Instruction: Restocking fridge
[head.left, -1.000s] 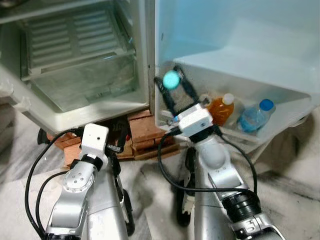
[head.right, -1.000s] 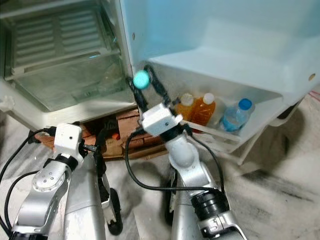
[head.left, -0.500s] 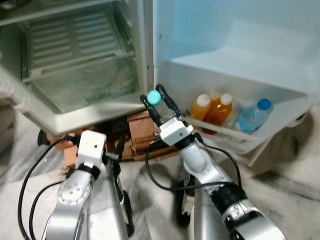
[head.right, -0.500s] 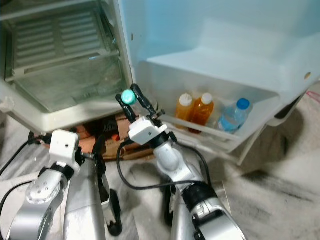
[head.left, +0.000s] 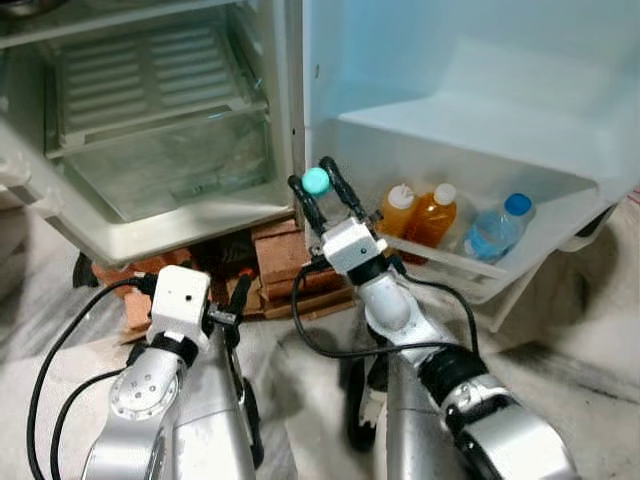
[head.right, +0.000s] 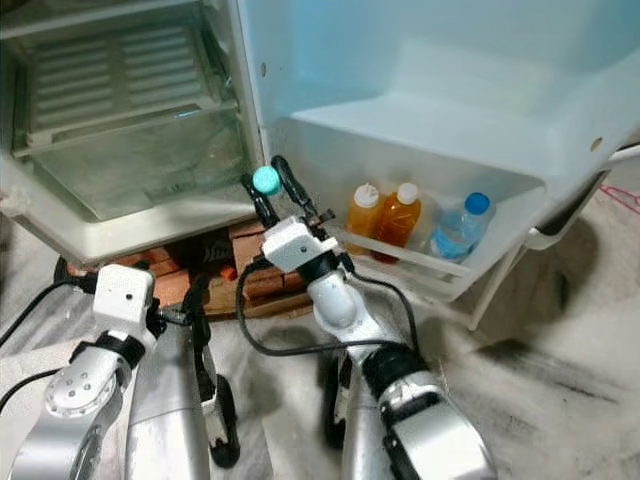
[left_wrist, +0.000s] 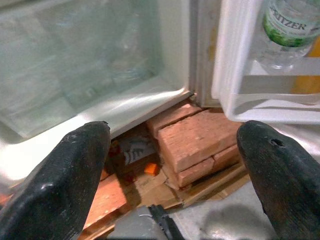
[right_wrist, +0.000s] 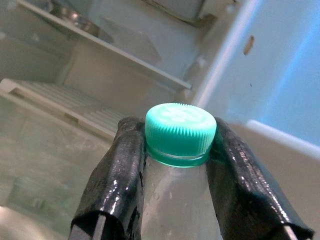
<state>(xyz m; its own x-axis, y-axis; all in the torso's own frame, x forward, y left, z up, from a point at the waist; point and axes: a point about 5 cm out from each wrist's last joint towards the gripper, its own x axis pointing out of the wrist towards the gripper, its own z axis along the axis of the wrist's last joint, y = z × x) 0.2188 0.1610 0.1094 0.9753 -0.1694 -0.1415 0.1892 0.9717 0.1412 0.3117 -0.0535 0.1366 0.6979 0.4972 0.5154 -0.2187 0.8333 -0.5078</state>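
My right gripper (head.left: 316, 180) is shut on the neck of a clear bottle (right_wrist: 177, 200) with a green cap (right_wrist: 180, 131). It is held up in front of the open fridge, between the lower compartment (head.left: 170, 170) and the door bin (head.left: 520, 265). Inside the bin stand two orange juice bottles (head.left: 398, 208) and a blue-capped water bottle (head.left: 490, 230). My left gripper (left_wrist: 175, 165) is open and empty, low down by the bricks (left_wrist: 200, 140) under the fridge.
The open fridge door (head.left: 480, 80) rises on the right. A ribbed shelf (head.left: 150, 80) sits above the clear drawer. Bricks and boards (head.left: 285, 255) prop up the fridge base. Black cables (head.left: 330, 340) loop around both arms.
The right gripper has carried the green-capped bottle leftward from in front of the door bin toward the fridge's door edge. The head camera has shifted slightly. The left arm has stayed low.
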